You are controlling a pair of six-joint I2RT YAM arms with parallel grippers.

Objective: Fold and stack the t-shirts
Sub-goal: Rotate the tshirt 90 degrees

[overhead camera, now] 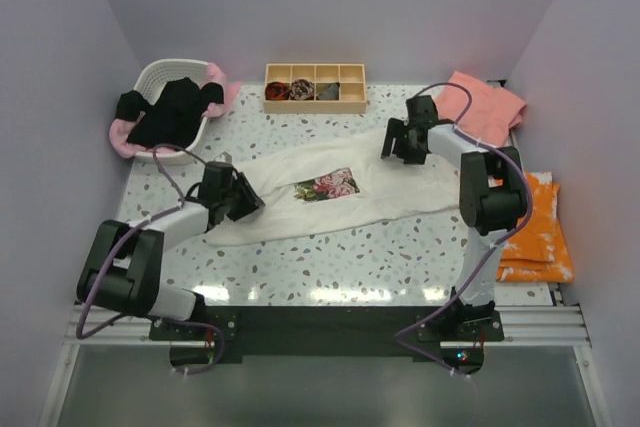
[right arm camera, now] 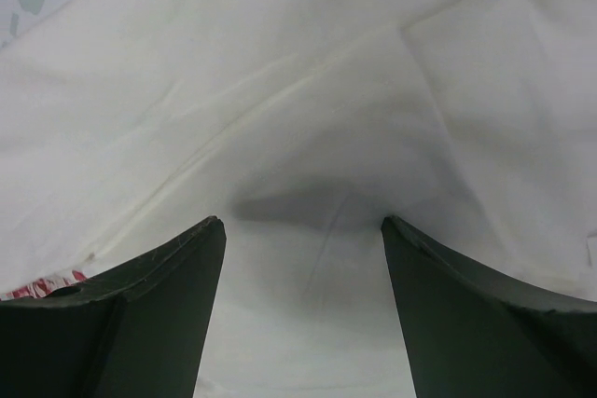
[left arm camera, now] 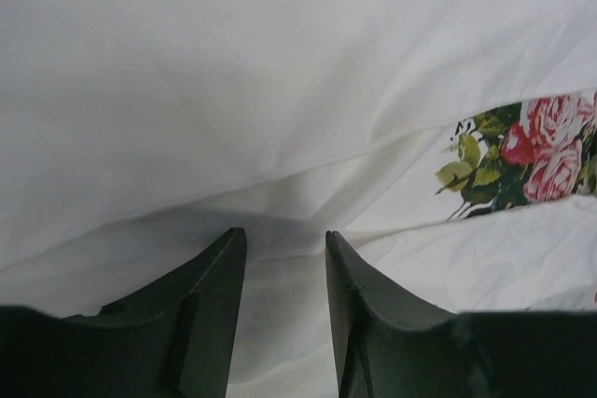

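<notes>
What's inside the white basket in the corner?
A black t-shirt fills the white basket, spilling over its rim. A light pink t-shirt pokes out beside it. Anything beneath them is covered, so I cannot tell what else is inside.

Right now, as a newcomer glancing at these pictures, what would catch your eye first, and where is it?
The cream-white t-shirt sprawled across the middle of the table, its rose print showing, with the left gripper and right gripper over its two ends. Next, the white basket at the far left holding a black tee, and the orange cloth at the right edge.
</notes>
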